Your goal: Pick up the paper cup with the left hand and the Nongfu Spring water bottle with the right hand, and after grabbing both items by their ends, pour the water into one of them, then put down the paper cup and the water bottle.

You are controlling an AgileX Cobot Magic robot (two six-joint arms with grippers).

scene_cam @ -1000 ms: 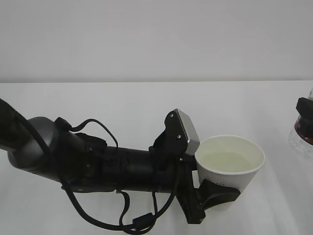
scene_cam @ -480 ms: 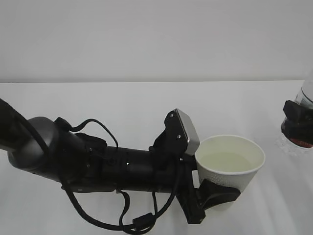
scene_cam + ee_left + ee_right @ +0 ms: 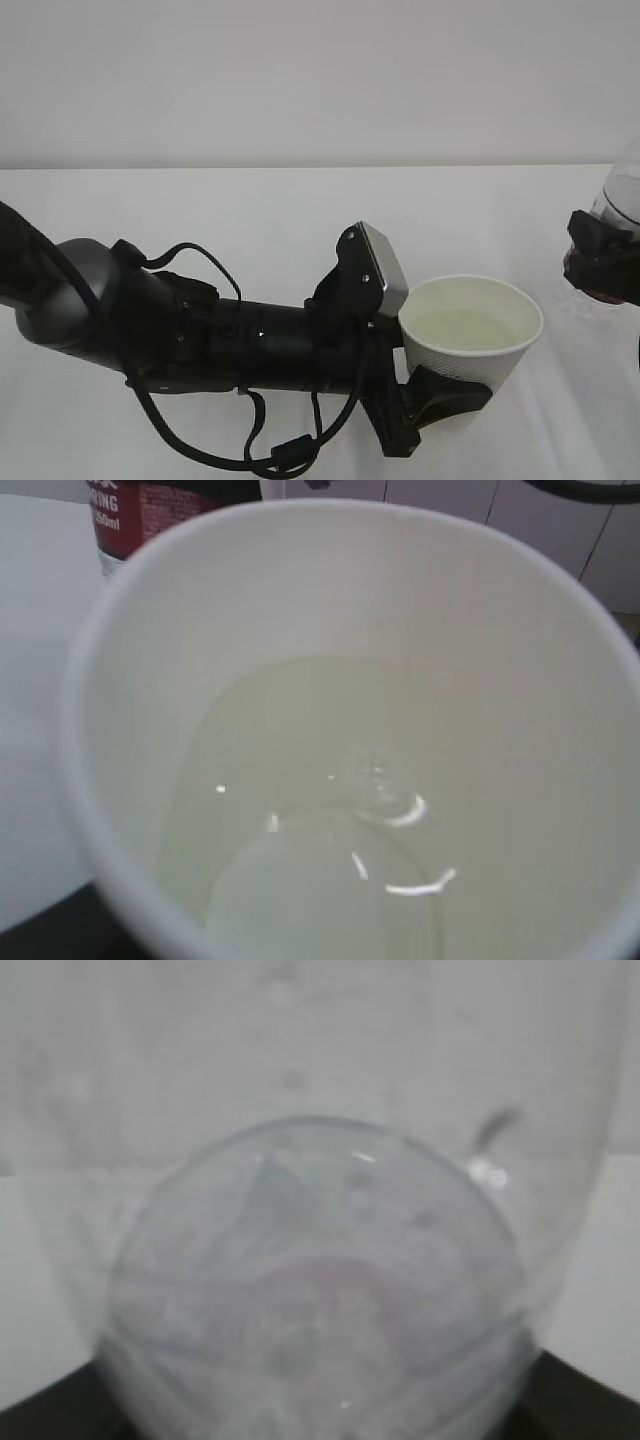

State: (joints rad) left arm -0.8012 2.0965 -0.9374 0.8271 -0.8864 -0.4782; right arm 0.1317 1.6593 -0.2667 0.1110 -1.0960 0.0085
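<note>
White table (image 3: 250, 215): plain matt surface spanning the full width of the exterior view. Pale grey wall (image 3: 320, 80): directly behind the table, meeting its far edge in a straight horizontal line; unmarked, evenly lit.

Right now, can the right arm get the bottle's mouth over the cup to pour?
Probably yes. The right pincer grips the bottle just right of the paper cup, whose open top is unobstructed; the left pincer clasps it lower down.

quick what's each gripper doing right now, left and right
Left gripper: closed on the paper cup, which has water in it.
Right gripper: closed on the Nongfu Spring water bottle, at the frame's right edge.
</note>
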